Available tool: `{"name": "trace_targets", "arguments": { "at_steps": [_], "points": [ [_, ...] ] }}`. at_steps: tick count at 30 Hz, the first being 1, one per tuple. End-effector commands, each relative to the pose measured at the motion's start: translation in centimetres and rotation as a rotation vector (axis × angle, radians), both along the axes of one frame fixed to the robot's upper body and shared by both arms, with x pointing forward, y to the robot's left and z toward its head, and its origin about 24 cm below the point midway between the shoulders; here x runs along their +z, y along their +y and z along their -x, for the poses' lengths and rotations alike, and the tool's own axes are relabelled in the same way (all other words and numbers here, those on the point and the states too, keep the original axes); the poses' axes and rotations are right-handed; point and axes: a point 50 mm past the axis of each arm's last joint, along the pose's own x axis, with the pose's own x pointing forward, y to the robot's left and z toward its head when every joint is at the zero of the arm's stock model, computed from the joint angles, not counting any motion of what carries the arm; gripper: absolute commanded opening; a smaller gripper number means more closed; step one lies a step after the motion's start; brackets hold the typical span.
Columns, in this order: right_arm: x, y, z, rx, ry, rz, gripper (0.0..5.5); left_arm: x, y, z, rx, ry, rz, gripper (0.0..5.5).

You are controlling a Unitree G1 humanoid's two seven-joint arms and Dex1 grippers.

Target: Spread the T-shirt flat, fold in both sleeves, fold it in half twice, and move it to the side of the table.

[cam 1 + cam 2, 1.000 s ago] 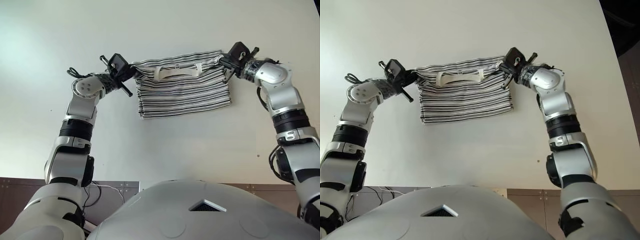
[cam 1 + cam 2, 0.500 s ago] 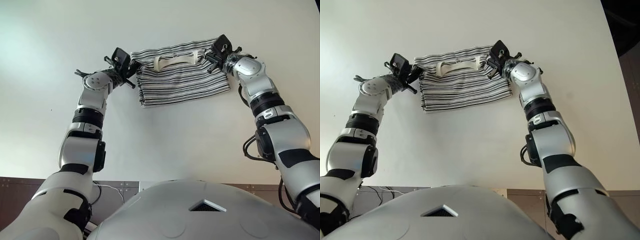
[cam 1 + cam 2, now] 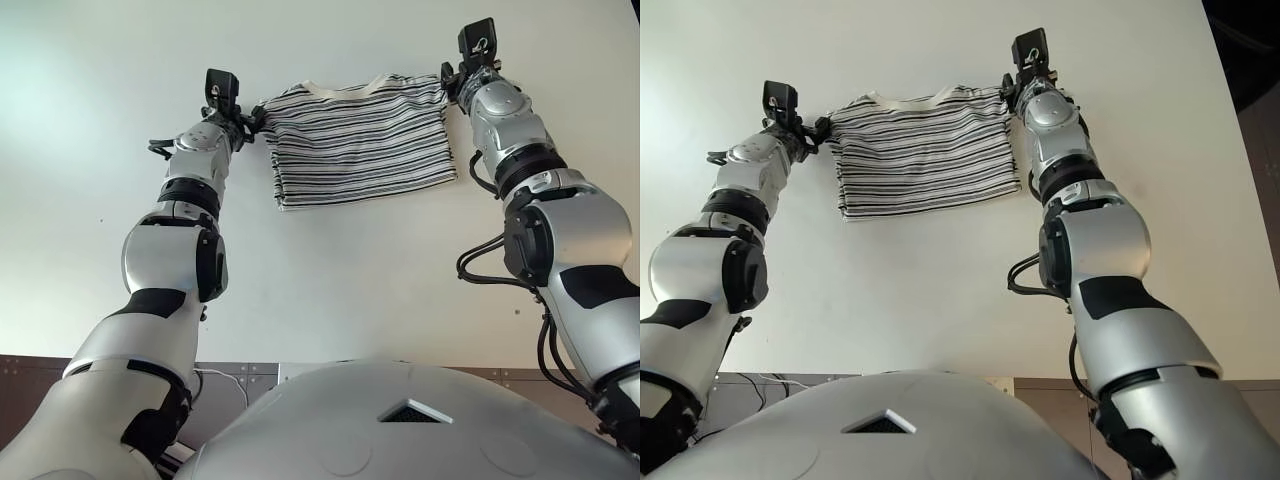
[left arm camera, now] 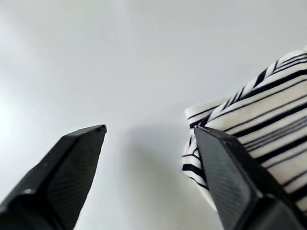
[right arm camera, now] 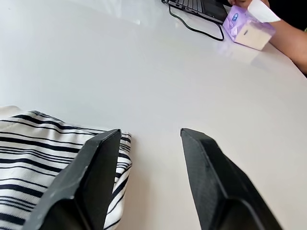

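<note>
The striped T-shirt [image 3: 355, 140] lies folded into a rectangle on the white table [image 3: 330, 280], its cream collar at the far edge. My left gripper [image 3: 252, 118] sits at the shirt's far left corner. In the left wrist view that gripper [image 4: 148, 139] is open, with bare table between the fingers and the shirt's corner [image 4: 259, 120] beside one finger [image 4: 230, 172]. My right gripper [image 3: 448, 80] sits at the far right corner. In the right wrist view it [image 5: 151, 136] is open too, and the striped cloth [image 5: 43, 148] is against one finger [image 5: 96, 167].
Beyond the shirt, at the table's far side, stand a laptop [image 5: 196, 5] with a black cable [image 5: 192, 26] and a purple tissue pack [image 5: 247, 26], with a person's hand next to it. The table's right edge [image 3: 1230, 100] runs close to my right arm.
Both grippers carried the shirt's upper layer away from me, unfolding it so the collar now lies at the far edge. Both have let go and stand open.
</note>
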Motion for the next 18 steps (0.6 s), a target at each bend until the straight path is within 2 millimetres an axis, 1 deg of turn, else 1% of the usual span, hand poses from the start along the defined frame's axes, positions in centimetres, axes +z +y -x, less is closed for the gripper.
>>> {"name": "trace_targets", "arguments": {
  "at_steps": [1, 2, 4, 5, 6, 8, 9, 11, 13, 14, 15, 17, 18],
  "points": [
    [-0.4, -0.2, 1.2, 0.365, -0.076, 0.277, 2.28, 1.5, 2.1, 0.4, -0.021, -0.151, -0.008, 3.6],
    [-0.7, -1.0, 1.7, 0.433, -0.078, 0.334, 2.28, 1.9, 2.2, 0.5, -0.044, -0.192, -0.006, 3.6],
    [-1.2, -2.7, 3.1, 0.571, -0.077, 0.436, 2.28, 2.6, 2.3, 1.7, -0.104, -0.265, -0.044, 3.6],
    [-1.2, -3.7, 3.9, 0.624, -0.074, 0.464, 2.28, 2.8, 2.2, 2.7, -0.137, -0.288, -0.056, 3.6],
    [-1.2, -4.7, 5.0, 0.681, -0.067, 0.489, 2.28, 3.0, 2.0, 4.1, -0.176, -0.307, -0.066, 3.6],
    [-1.4, -5.8, 7.0, 0.791, -0.032, 0.526, 2.28, 3.2, 1.6, 7.0, -0.207, -0.313, -0.057, 3.6],
    [-2.0, -5.9, 7.9, 0.845, 0.002, 0.532, 2.28, 3.2, 1.5, 8.2, -0.192, -0.312, -0.043, 3.6],
    [-4.3, -5.6, 9.6, 0.93, 0.086, 0.561, 2.28, 3.4, 1.4, 9.5, -0.11, -0.32, -0.005, 3.6],
    [-6.2, -5.4, 10.9, 0.963, 0.143, 0.568, 2.28, 4.1, 1.3, 9.6, -0.042, -0.342, 0.012, 3.6],
    [-6.5, -5.4, 11.4, 0.981, 0.152, 0.579, 2.28, 4.5, 1.2, 9.5, -0.029, -0.35, 0.012, 3.6],
    [-6.4, -5.5, 12.0, 0.996, 0.152, 0.578, 2.28, 5.1, 1.2, 9.7, -0.025, -0.359, -0.002, 3.6],
    [-5.3, -5.8, 13.5, 1.067, 0.146, 0.59, 2.28, 5.8, 1.1, 10.5, -0.023, -0.356, -0.042, 3.6],
    [-4.6, -5.4, 15.0, 1.123, 0.147, 0.571, 2.28, 5.8, 1.1, 11.2, -0.02, -0.339, -0.083, 3.6]
  ]
}}
